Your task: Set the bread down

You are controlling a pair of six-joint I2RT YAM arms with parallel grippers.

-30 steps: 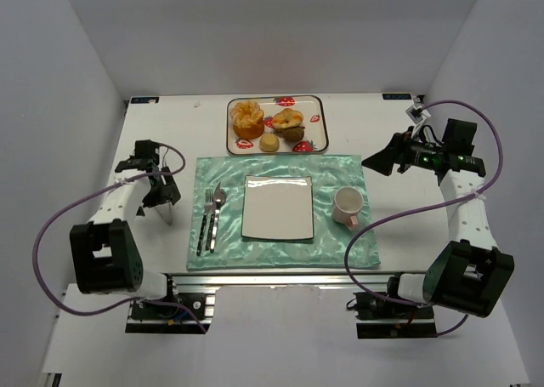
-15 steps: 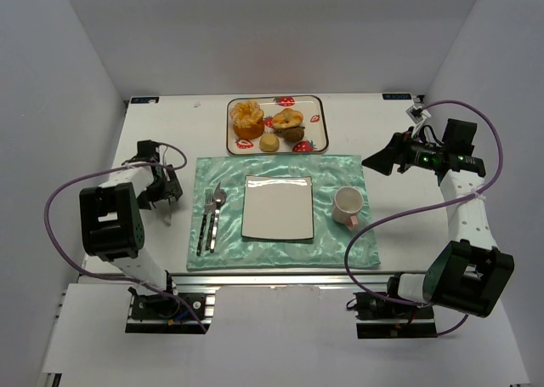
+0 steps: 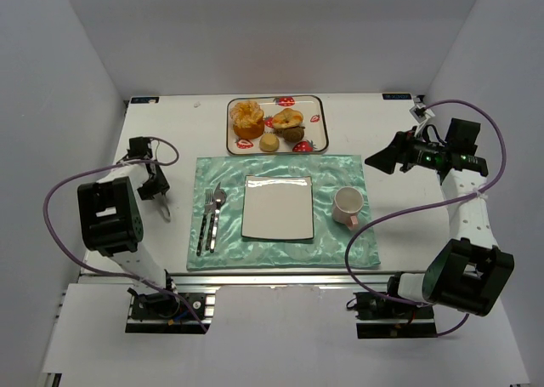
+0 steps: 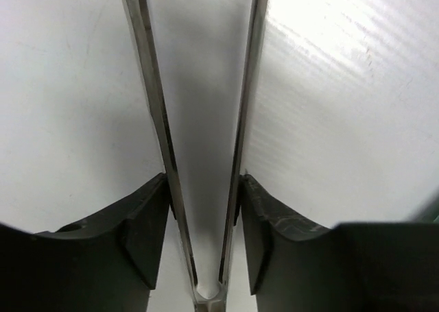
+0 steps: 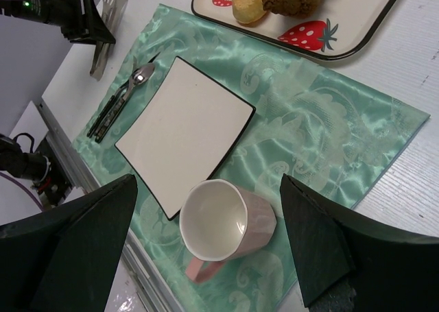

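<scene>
Bread [image 3: 247, 119] on the strawberry-print tray [image 3: 263, 104] at the far side of the table [image 3: 416, 251], four pieces crowded together, none yet on the white square plate [image 3: 278, 207]. Nearer, on the green mat [image 3: 340, 170]: plate in the middle, fork and spoon [image 3: 211, 219] to its left, pink cup [image 3: 348, 205] to its right.

Left tool [image 3: 155, 187] well off to the left of the mat, low over bare table, pressed onto the two arms of metal tongs [image 4: 156, 106], pads touching both, tong arms not squeezed together. Right tool [image 3: 380, 159] spread wide, holding nothing, near the mat's far right corner.

Likely troubles, by judgement only:
- Tongs twisting or slipping between the pads, given thin smooth metal and a hold close to the hinge.
- Too hard a squeeze, shutting the tips before the tray.
- With pieces so crowded, a neighbour nudged off or two caught at once.
- Soft bread crushed, or dropped over the mat.
- A low carry clipping the cutlery or the tray rim.
</scene>
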